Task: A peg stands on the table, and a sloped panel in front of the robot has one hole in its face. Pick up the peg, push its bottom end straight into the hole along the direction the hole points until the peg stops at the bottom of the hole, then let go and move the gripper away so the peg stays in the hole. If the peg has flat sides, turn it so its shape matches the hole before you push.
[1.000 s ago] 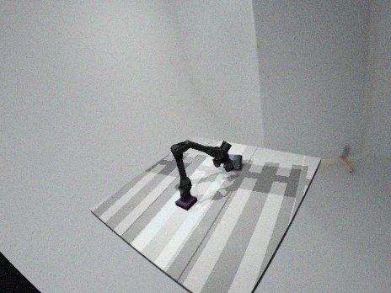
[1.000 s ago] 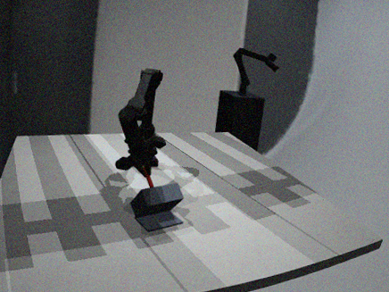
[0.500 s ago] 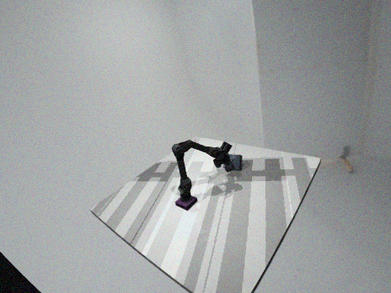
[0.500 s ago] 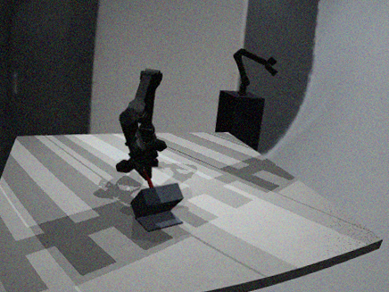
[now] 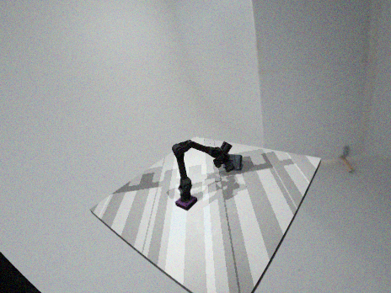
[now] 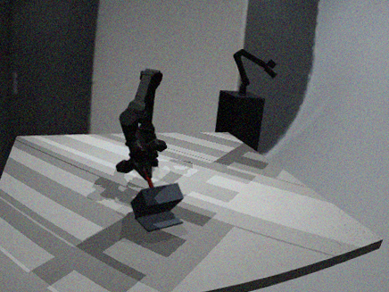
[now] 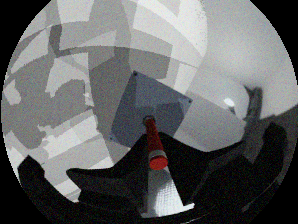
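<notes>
over the sloped panel (image 6: pixel 157 201) the gripper (image 6: pixel 142 164) was pinched on the upper part of the red peg (image 6: pixel 148 178), with the peg's lower end reaching down to the panel's face; in the wrist view the peg (image 7: pixel 153 143) ran from between the jaws toward the panel (image 7: pixel 150 113), though whether its tip had entered the hole could not be told. the peg looked thin, stiff and light, probably smooth enough to slip, so a hold high on the shank, well clear of the panel, seemed right.
</notes>
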Action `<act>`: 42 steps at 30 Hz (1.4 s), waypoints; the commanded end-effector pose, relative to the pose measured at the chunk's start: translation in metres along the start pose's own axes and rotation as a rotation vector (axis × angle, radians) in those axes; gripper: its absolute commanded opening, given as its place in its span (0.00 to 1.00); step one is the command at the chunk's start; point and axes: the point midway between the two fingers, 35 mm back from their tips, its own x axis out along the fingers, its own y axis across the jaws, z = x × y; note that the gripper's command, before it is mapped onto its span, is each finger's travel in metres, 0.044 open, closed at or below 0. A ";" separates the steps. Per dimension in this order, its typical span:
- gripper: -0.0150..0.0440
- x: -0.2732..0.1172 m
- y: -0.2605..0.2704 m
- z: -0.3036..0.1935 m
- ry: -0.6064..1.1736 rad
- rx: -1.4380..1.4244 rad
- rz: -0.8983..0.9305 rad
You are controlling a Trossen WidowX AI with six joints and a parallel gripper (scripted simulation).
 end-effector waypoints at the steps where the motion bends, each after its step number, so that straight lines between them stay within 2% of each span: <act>1: 0.25 0.002 0.000 -0.001 0.002 -0.001 -0.001; 42: 0.25 0.023 0.000 -0.003 0.003 -0.001 -0.002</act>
